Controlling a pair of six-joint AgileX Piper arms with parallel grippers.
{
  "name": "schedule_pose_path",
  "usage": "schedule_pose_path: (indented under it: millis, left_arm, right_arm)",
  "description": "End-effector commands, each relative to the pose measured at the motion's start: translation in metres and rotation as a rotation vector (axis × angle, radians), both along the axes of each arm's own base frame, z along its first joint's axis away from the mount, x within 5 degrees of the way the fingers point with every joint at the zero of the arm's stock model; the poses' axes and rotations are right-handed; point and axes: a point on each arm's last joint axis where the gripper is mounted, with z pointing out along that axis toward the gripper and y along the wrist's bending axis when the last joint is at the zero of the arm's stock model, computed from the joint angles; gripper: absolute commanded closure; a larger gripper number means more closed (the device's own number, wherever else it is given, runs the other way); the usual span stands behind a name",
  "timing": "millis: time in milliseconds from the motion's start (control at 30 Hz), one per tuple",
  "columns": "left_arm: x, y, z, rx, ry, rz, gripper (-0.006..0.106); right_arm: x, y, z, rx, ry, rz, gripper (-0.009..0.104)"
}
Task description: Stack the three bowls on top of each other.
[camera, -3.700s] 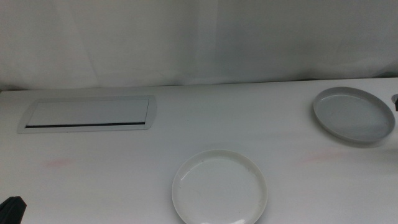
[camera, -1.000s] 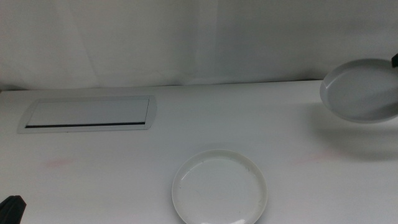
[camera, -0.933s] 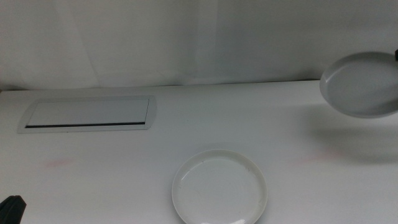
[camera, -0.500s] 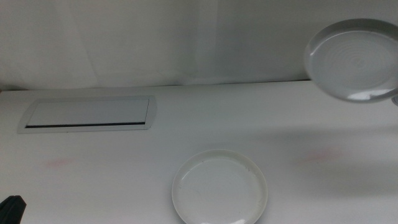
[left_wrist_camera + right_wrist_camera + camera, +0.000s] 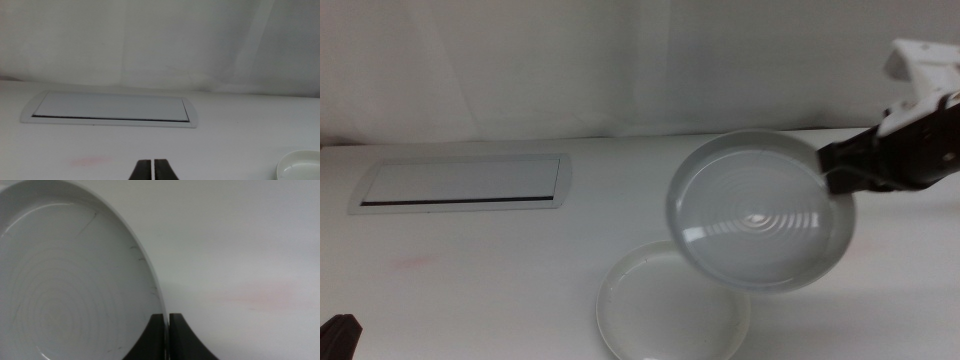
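A light grey bowl (image 5: 760,210) hangs in the air, tilted on edge with its ringed inside facing the middle camera. My right gripper (image 5: 830,165) comes in from the right and is shut on its rim. The right wrist view shows the same rim pinched between the jaws of the right gripper (image 5: 167,317), with the grey bowl (image 5: 65,280) filling the left half of that picture. A white bowl (image 5: 650,320) lies on the table just below and partly behind the grey one. My left gripper (image 5: 338,335) waits at the table's near left corner, shut (image 5: 153,162).
A flat white rectangular panel (image 5: 460,182) with a dark slot is set into the table at the back left, also in the left wrist view (image 5: 110,106). A white curtain closes off the back. Faint pink marks (image 5: 415,263) stain the tabletop.
The grey bowl has been lifted off the table's right side and carried left and nearer, now tilted over the white bowl. The right arm has come into view. The left gripper has stayed put.
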Motion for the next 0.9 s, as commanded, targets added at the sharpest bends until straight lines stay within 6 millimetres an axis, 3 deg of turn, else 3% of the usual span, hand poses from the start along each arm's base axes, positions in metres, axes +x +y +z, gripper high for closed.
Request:
schedule_pose_path:
  millis: [0, 433, 867]
  left_arm:
    - [0.0, 0.0, -0.001, -0.005, -0.012, 0.002, 0.103]
    - [0.0, 0.0, -0.001, -0.005, -0.012, 0.002, 0.103]
    - [0.0, 0.0, -0.001, -0.005, -0.012, 0.002, 0.103]
  right_arm:
    - [-0.003, 0.016, -0.009, 0.02, -0.016, 0.008, 0.098]
    - [0.007, 0.066, -0.069, -0.024, 0.103, 0.086, 0.098]
    - [0.015, 0.081, -0.115, -0.076, 0.189, 0.097, 0.098]
